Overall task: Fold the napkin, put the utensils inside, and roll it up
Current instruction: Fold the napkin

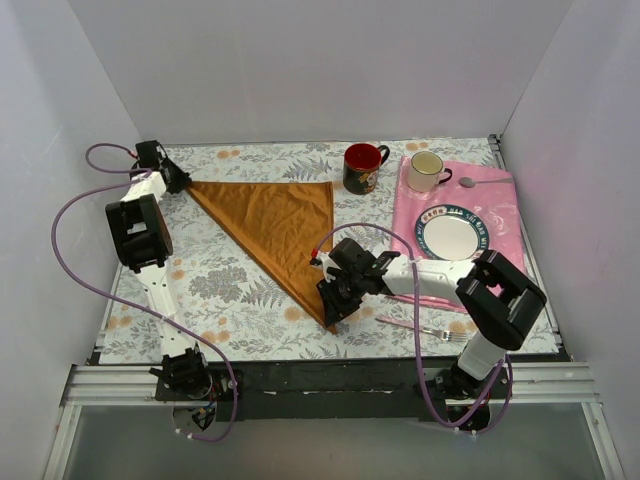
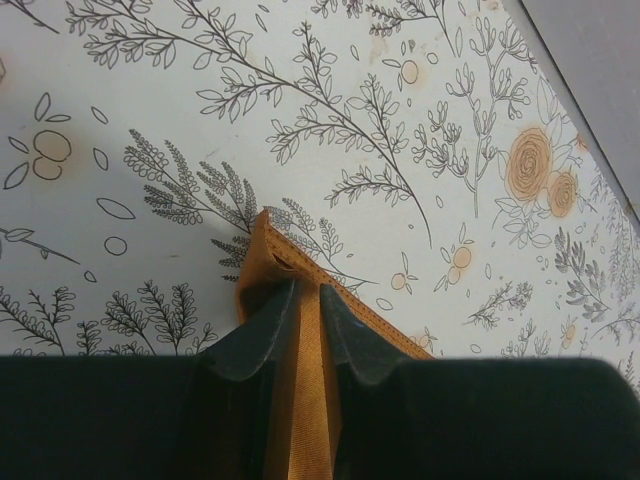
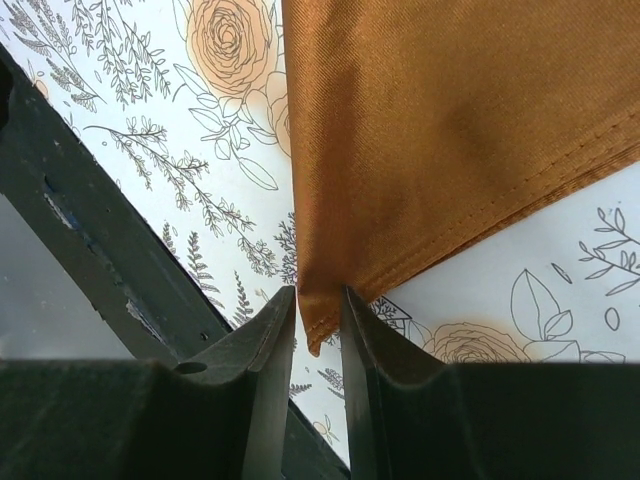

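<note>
White walls box in a table (image 1: 250, 290) covered with a floral print. The napkin (image 1: 275, 225) lies on it in the middle of the overhead view, folded into a rust-orange triangle. One point reaches toward the upper left and another toward the lower centre.

I judge the step in hand to be setting this fold, with both arms on the ends of the long edge. To do it well, I would hold both corners low against the table and draw them apart evenly along that edge, just enough to take out the slack. The top layer should stay lined up with the one beneath. A lopsided pull would skew the triangle or drag it toward the black rail at the bottom of the frame.

The left gripper (image 1: 183, 182) is at the upper-left point. Its wrist view shows the jaws nearly together, with the hemmed corner pinched between them and the tip poking out past the fingers (image 2: 262, 330).

The right gripper (image 1: 333, 318) is at the lower point. Its jaws are narrow, a little wider than the left's, and the stitched corner runs down between the fingers (image 3: 262, 350), but it is not yet clamped.

One fork (image 1: 425, 328) lies at the lower right, just beside the pink cloth (image 1: 500, 200) and well apart from the napkin.
</note>
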Controlling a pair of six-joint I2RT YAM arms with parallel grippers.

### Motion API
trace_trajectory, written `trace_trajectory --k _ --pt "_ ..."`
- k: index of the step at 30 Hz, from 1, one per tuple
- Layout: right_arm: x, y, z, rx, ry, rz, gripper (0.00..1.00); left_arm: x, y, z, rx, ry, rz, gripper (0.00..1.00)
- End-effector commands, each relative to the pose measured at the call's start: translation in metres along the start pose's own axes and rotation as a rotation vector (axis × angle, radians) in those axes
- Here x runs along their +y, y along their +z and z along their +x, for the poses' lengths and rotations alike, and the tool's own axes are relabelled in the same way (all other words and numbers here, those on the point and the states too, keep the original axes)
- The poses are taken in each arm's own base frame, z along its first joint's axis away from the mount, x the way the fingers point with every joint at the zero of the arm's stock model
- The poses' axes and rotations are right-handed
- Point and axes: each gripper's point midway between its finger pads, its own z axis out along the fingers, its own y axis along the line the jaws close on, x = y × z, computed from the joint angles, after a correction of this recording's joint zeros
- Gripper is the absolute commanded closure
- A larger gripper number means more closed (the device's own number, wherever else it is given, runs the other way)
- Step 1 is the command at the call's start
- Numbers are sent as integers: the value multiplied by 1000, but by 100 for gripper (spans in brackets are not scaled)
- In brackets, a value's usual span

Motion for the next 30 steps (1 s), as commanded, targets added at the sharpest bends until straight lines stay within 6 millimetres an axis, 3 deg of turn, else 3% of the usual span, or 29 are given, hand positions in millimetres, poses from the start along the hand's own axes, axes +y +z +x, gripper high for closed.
trace_trajectory --k 1,5,8,11,13,15,16,17,18,20,21,22,23,25,26,27,28,29,30 --pt "23 -20 -23 -75 -39 -22 67 -4 -25 -30 -50 1 -34 85" --pt "28 -14 -15 -78 -38 -59 67 -16 -38 -42 -62 2 -21 85" --pt "15 3 10 -19 -3 -45 68 -24 -50 -42 -55 -16 2 83" --pt "7 10 21 2 8 -19 68 -36 -66 -36 -43 -34 29 81" --pt "3 10 24 10 16 3 68 -54 -85 -36 -52 -28 66 80" --pt "9 3 15 -15 5 1 68 -59 -97 -20 -22 -35 87 78" --pt "10 -2 9 -34 0 8 67 -78 -117 -18 -32 -21 127 76" --pt "11 -8 8 -39 3 24 68 -78 -121 2 12 -24 140 76" --pt "18 -23 -5 -98 -19 32 67 -89 -128 11 18 -14 176 71" --pt "13 -47 -23 -190 -12 121 64 -119 -156 40 48 47 241 64" --pt "16 -68 -34 -268 -17 139 63 -131 -167 52 63 72 268 61" --pt "7 -80 -42 -323 10 206 56 -153 -179 76 96 115 314 57" --pt "2 -91 -45 -351 28 236 45 -165 -196 84 99 139 351 55" --pt "-23 -119 -42 -399 105 359 38 -200 -219 149 195 252 428 52" --pt "-31 -128 -40 -418 160 399 32 -209 -230 168 212 295 448 51" --pt "-46 -143 -29 -422 224 461 30 -216 -244 189 235 342 479 50" --pt "-60 -154 -25 -449 271 531 27 -233 -264 228 275 450 546 49" --pt "-71 -160 -14 -459 356 570 23 -239 -275 248 293 504 575 47" --pt "-86 -177 -1 -477 436 625 19 -245 -296 289 337 589 637 46"
